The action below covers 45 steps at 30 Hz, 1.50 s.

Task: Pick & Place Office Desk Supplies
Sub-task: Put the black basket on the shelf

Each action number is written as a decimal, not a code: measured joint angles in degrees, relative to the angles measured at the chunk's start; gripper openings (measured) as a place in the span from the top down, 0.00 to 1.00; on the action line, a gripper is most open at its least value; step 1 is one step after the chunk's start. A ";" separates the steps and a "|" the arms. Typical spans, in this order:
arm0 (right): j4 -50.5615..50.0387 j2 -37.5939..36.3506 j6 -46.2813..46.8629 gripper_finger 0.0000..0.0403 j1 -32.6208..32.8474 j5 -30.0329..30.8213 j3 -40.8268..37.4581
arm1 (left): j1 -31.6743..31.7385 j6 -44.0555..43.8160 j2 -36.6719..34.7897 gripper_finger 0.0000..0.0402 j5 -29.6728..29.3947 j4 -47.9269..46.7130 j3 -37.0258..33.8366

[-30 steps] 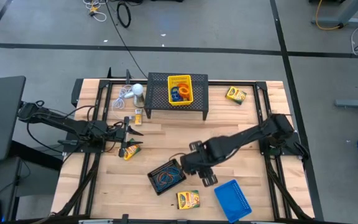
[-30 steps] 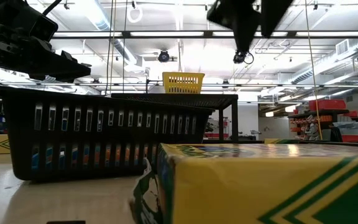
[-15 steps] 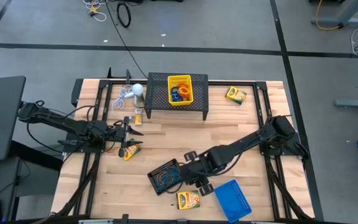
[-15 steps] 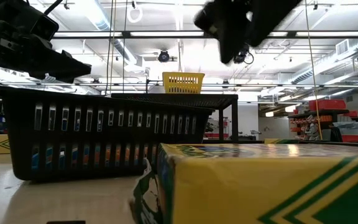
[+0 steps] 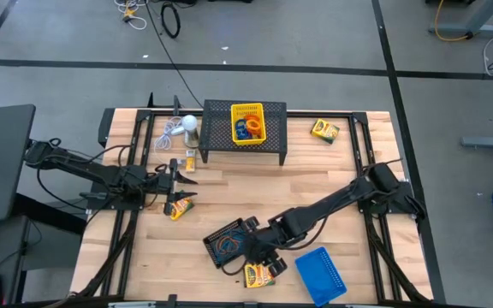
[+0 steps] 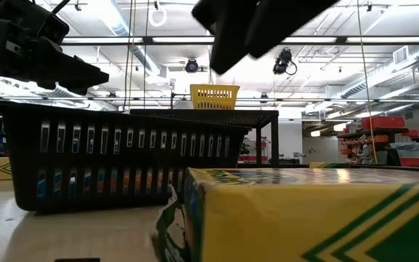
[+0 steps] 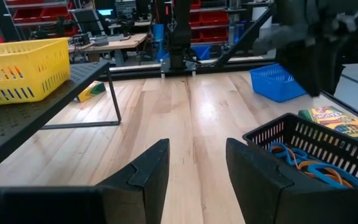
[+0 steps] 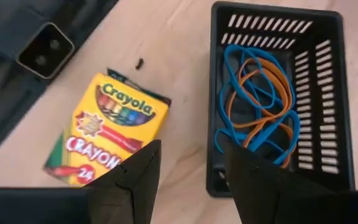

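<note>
The yellow Crayola crayon box (image 8: 107,134) lies flat near the front edge of the wooden bench (image 5: 229,192), just beside the small black mesh tray (image 5: 229,242) that has a tangle of blue and orange rubber-band loops (image 8: 258,102) in it; box and tray sit close but don't touch. The right end effector (image 5: 262,253) hangs right over the gap between those two, fingers (image 8: 132,174) apart with nothing between them, tilted down at the bench. Just to the right of the crayon box there's the small blue mesh tray (image 5: 321,272), sitting at an angle. Further back, the small yellow mesh tray (image 5: 247,122) is parked on top of the large black mesh stand (image 5: 240,145) with a few coloured loops in it, and another crayon box (image 5: 324,130) lies near the back right corner. Over on the left side the left end effector (image 5: 175,178) hovers low above the bench, fingers (image 7: 148,174) apart and empty, with a third crayon box (image 5: 181,207) just in front of it and a smaller one (image 5: 190,157) close by. A white round object with a cord (image 5: 189,124) sits to the left of the stand.
</note>
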 joint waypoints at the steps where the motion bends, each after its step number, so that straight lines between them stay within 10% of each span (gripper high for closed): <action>1: 0.19 0.40 -1.02 0.55 -0.29 -0.01 0.01 | 0.02 -0.06 0.00 0.59 0.00 0.05 0.00; 24: -3.68 5.72 -8.71 0.68 -1.65 11.18 0.06 | 0.02 -0.09 0.00 0.59 0.04 0.19 -0.01; 45: -19.26 5.72 -2.14 0.81 -4.80 33.70 0.03 | 0.02 -0.09 0.00 0.59 0.07 0.17 -0.01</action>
